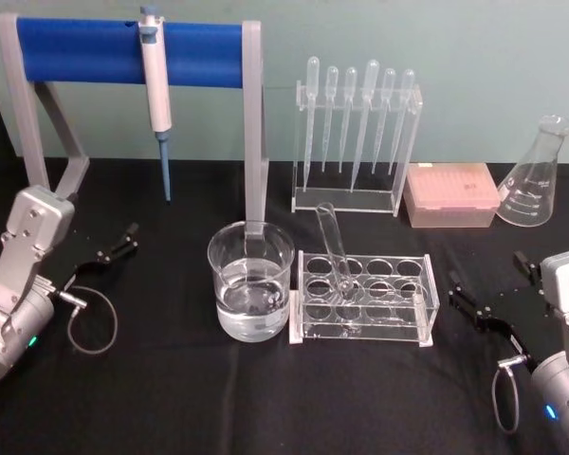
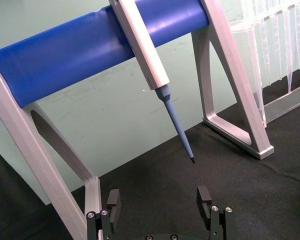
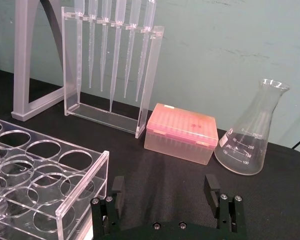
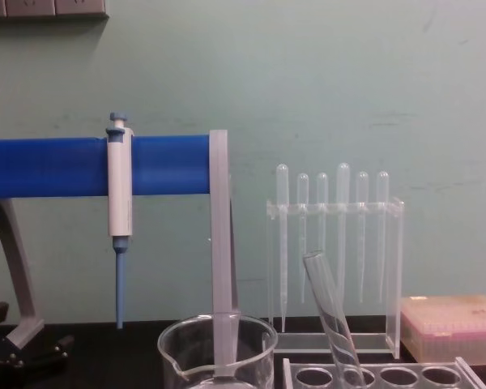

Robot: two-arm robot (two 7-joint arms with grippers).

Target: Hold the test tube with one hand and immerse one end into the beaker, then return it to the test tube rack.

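The long clear glass test tube [image 1: 334,248] with a flared open rim stands in the clear acrylic tube rack [image 1: 365,298], in a front-left hole. It leans, rim tilted back and toward the robot's left, rounded bottom down in the rack. Just left of the rack sits the wide clear glass beaker [image 1: 250,281], apparently part filled with clear liquid. Behind stand the rack of plastic pipettes [image 1: 355,142] and the blue-barred stand [image 1: 131,52] holding a white-and-blue micropipette [image 1: 156,90]. The black left gripper [image 1: 117,245] and the black right gripper [image 1: 488,289] rest low at the table's sides, fingers spread, holding nothing.
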